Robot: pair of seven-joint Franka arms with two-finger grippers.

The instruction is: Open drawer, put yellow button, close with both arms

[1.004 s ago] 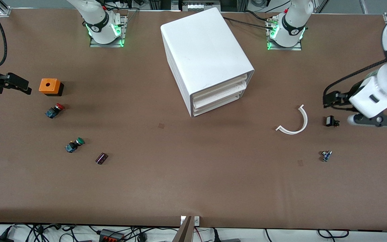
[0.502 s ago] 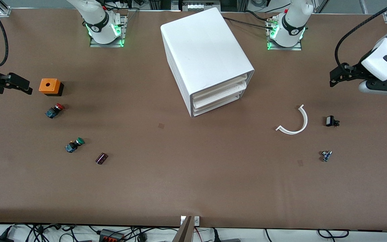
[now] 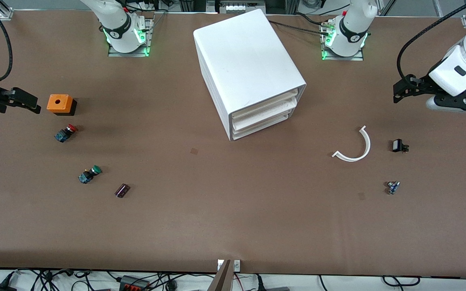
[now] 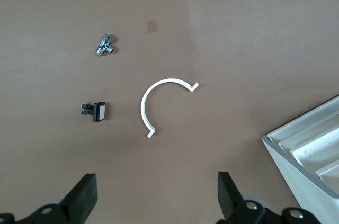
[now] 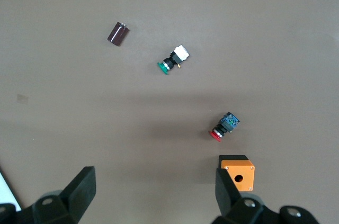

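The white cabinet (image 3: 249,68) stands mid-table, and its uppermost drawer (image 3: 263,107) sits pushed in like the two below it. A corner of the cabinet also shows in the left wrist view (image 4: 310,152). The yellow button is in view beside my right gripper. My left gripper (image 3: 399,91) hangs open and empty over bare table at the left arm's end; its fingers (image 4: 85,197) stand wide apart. My right gripper (image 3: 28,104) hangs open and empty over the right arm's end of the table, beside the yellow button; its fingers (image 5: 82,189) stand wide apart.
At the right arm's end lie the yellow button, a red-capped switch (image 3: 65,133), a green-capped switch (image 3: 90,174) and a small dark part (image 3: 122,190). At the left arm's end lie a white curved strip (image 3: 356,147), a black part (image 3: 398,145) and a small metal part (image 3: 393,187).
My left gripper has risen from beside the black part and drawn back toward the robots' bases. The right gripper has barely moved. Nothing on the table has shifted.
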